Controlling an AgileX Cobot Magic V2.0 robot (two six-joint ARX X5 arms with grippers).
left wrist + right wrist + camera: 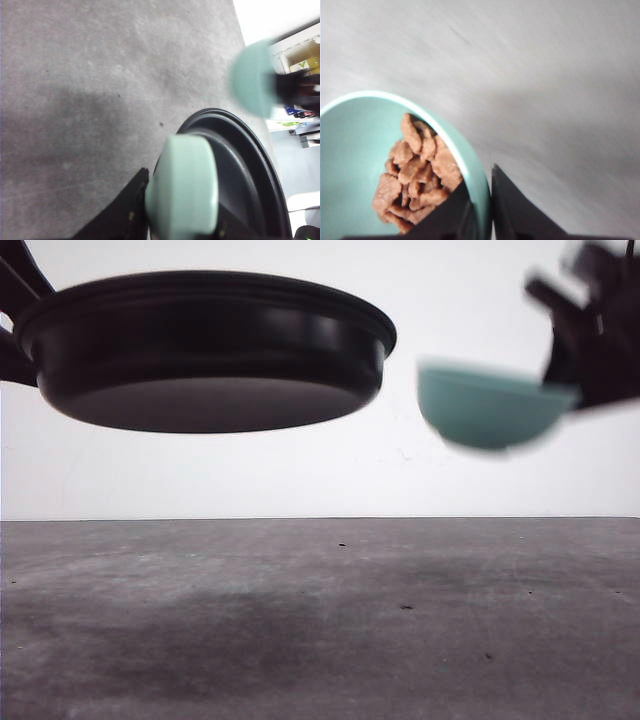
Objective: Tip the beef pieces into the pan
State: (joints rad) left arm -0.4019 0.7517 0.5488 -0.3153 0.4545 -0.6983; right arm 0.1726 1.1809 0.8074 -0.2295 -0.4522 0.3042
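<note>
Front view: the pan point(205, 350) is hanging above the table point(320, 620), with the blurred bowl point(490, 405) held level to its right by the right gripper point(590, 390). Left wrist view: the left gripper point(165, 220) is clamping the pan's mint-green handle point(182, 187). Right wrist view: the right gripper's fingers point(512, 210) are pinching the bowl's rim, beef pieces point(417, 172) lying inside.
</note>
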